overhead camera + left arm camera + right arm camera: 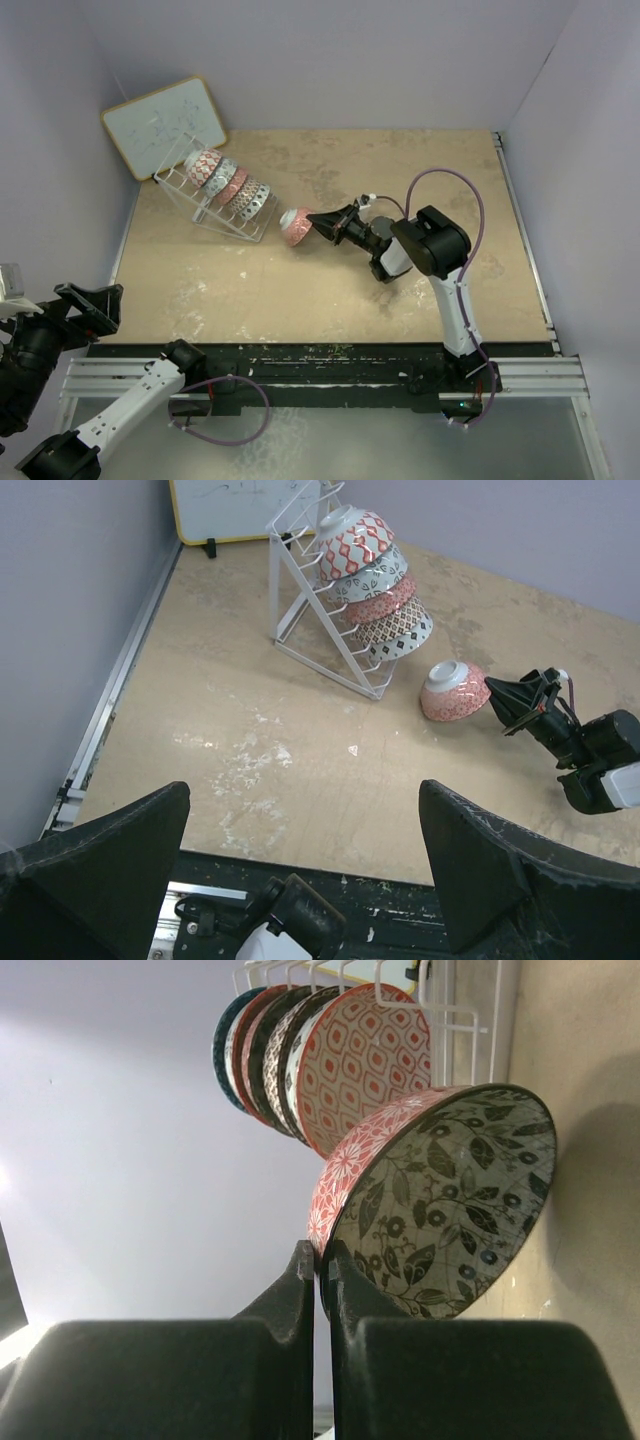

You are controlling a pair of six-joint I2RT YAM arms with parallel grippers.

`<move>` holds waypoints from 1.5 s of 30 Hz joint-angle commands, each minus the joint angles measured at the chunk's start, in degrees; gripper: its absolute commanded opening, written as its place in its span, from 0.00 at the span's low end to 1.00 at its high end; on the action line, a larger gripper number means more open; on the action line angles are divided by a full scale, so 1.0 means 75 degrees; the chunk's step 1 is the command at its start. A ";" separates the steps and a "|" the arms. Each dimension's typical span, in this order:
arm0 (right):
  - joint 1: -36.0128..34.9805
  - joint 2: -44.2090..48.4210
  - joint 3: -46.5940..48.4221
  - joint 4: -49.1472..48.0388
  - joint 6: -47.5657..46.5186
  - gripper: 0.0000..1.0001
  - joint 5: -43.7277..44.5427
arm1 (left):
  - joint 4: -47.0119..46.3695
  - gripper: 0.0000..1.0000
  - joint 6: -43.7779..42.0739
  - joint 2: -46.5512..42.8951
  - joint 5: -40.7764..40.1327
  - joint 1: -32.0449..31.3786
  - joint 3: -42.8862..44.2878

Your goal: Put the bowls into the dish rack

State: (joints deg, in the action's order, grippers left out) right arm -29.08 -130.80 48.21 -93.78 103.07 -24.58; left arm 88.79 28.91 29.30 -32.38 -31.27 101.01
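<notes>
Red-pink patterned bowl (pixel 293 228), its rim pinched in the right gripper (pixel 314 222), tilts just beside the dish rack (pixel 295 600) holding five bowls (pixel 228 182); left gripper (pixel 302 800) gapes wide.

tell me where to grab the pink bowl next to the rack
Pinch the thin rim of the pink bowl, one finger inside, one outside, coming from the side away from the rack. It is tipped with its mouth facing that way and its foot toward the rack; the right gripper holds it so.
</notes>
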 commanded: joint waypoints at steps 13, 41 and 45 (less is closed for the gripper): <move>-0.0130 0.1331 0.2441 -0.2332 0.0204 0.00 0.0071 | -0.0472 0.99 -0.0163 0.0066 0.0133 -0.0050 0.0036; -0.1739 -0.2709 1.2407 0.2708 -0.0635 0.00 0.0801 | -0.0648 0.99 -0.0364 0.0150 0.0307 -0.0050 0.0455; -0.1830 -0.2971 1.2766 0.3169 -0.0830 0.00 0.0899 | -0.0710 0.99 -0.0374 0.0142 0.0328 -0.0050 0.0515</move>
State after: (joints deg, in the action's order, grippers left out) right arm -42.09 -153.80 138.61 -71.31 99.70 -21.06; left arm 86.24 27.38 29.30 -30.68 -31.29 103.68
